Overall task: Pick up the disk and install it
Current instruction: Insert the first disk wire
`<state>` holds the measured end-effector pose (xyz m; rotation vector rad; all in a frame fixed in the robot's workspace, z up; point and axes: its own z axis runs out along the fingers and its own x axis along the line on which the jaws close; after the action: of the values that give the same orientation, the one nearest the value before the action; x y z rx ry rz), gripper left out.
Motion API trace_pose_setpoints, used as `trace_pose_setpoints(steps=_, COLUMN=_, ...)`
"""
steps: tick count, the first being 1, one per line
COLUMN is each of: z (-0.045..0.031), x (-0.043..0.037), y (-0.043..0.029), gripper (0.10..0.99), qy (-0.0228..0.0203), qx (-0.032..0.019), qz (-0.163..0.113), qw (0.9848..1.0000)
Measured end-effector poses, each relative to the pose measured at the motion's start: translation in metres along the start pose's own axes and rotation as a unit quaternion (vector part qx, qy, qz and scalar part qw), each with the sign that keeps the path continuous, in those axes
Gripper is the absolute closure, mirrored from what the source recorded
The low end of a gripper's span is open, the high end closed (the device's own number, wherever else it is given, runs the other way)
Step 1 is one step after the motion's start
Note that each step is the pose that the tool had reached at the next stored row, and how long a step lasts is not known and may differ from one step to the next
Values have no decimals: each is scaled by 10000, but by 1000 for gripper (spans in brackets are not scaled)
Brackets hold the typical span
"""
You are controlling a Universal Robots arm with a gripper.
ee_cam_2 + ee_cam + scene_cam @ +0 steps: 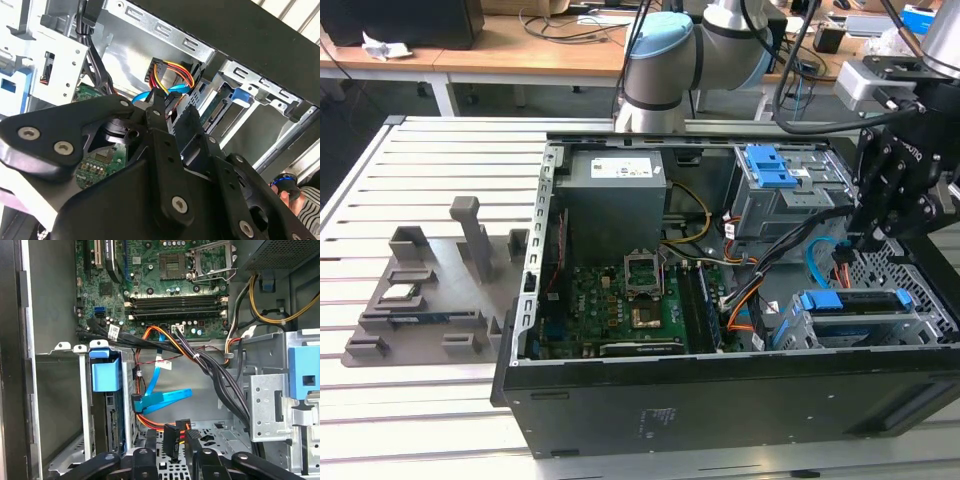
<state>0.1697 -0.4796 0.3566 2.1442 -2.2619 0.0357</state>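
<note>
Desks strewn with cables stand behind a slatted metal tabletop [440, 150]. On it lies an open computer case [720, 400], its side panel off. The pale-blue-jointed robot arm [660, 60] rises behind the case's far wall. Beside the case, on the exterior view's left, sits a grey fixture tray [430, 290] with a small square chip [400, 293] resting on it.

Inside the case, the grey power supply [615, 200] fills the far corner, and the green motherboard [620, 300] lies below it on the case floor. Along the case's edge at the exterior view's right there is a metal drive cage [865, 325].

The disk [850, 300] is seated in that cage. Its blue frame and one edge show in the first wrist view [105, 376].

The black tool [868, 240] hangs inside the case, just above the cage, beside a bundle of orange, blue and black cables [165, 400]. Its fingers [145, 455] stand apart and clamp nothing. In the first wrist view, a black cable connector [171, 437] with red, yellow and orange wires sits in the gap between them.
</note>
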Motion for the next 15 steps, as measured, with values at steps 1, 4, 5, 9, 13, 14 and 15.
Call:
trace_pose_setpoints(steps=1, z=12, x=0, y=0, gripper=725, qy=4, qx=0, qz=0, qw=10000)
trace_pose_setpoints(steps=4, z=40, x=0, y=0, gripper=725, qy=14, qx=1, qz=0, qw=10000)
trace_pose_setpoints(steps=5, z=40, x=0, y=0, gripper=725, qy=15, qx=1, qz=0, qw=10000)
trace_pose_setpoints(steps=9, z=41, x=0, y=0, gripper=725, qy=14, qx=1, qz=0, qw=10000)
trace_pose_setpoints(steps=13, z=41, x=0, y=0, gripper=914, qy=14, qx=1, qz=0, qw=10000)
trace_pose_setpoints(steps=14, z=42, x=0, y=0, gripper=918, qy=14, qx=1, qz=0, qw=10000)
trace_pose_setpoints(steps=15, z=41, x=0, y=0, gripper=918, qy=14, qx=1, qz=0, qw=10000)
